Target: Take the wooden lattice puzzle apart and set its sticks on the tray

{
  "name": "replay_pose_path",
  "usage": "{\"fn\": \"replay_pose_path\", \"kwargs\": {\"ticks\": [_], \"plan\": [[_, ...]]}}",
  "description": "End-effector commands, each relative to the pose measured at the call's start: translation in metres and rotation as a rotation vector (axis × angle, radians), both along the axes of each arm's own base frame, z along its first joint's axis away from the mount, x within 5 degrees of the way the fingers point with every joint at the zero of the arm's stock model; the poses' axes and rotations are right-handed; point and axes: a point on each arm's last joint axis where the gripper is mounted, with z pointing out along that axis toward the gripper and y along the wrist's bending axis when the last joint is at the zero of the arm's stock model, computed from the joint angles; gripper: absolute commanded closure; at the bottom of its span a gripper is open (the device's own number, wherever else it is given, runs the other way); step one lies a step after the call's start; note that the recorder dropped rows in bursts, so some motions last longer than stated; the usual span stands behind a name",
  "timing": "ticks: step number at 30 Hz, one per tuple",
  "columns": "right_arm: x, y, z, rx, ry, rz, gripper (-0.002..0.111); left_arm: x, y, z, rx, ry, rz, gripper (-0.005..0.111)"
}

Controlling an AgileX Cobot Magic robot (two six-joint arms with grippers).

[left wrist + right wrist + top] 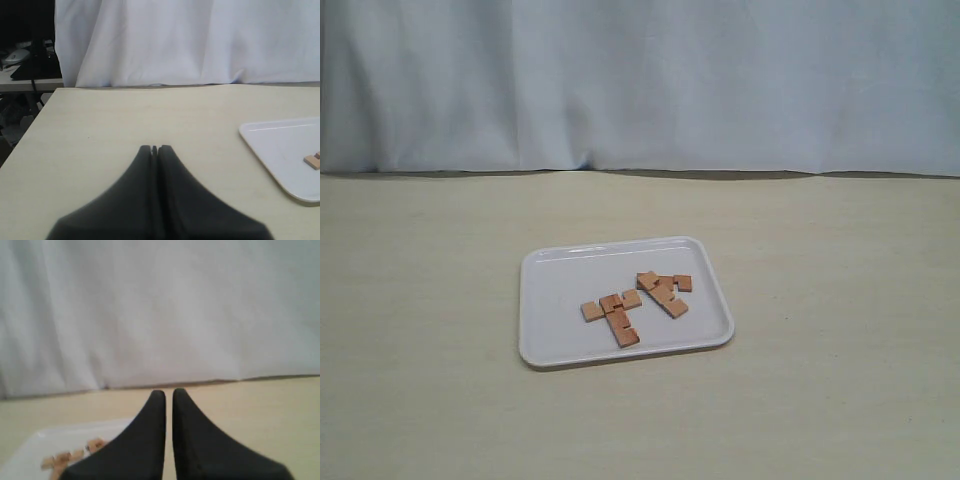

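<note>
The tray is lying just below the middle of the exterior frame, and the sticks are resting on it in two loose groups. The left group is forming a T, and the right group is running from upper left to lower right. Whether any two are locked together is too small to tell. Neither arm is showing in that view. The left claw is shut, pads meeting, holding nothing. It is hovering over bare table, with only a corner of the tray showing off to one side. The right claw is slightly open and empty, and the sticks are lying close beyond its fingers. The right arm is therefore looking nearer, should a pair need splitting.
</note>
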Motion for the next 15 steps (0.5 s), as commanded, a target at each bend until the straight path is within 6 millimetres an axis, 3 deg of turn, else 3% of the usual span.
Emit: {"fn": "replay_pose_path", "kwargs": {"ticks": [1,7,15], "plan": [[0.001,0.0,-0.011,-0.214,0.108,-0.003,0.104,0.0,0.0,0.0,0.001,-0.007,0.001,0.107],[0.0,0.001,-0.016,-0.073,0.141,0.014,0.104,0.0,0.0,0.0,-0.001,-0.007,0.001,0.107],[0.0,0.002,-0.021,-0.068,0.203,0.022,0.104,0.0,0.0,0.0,-0.001,-0.007,0.001,0.107]]}}
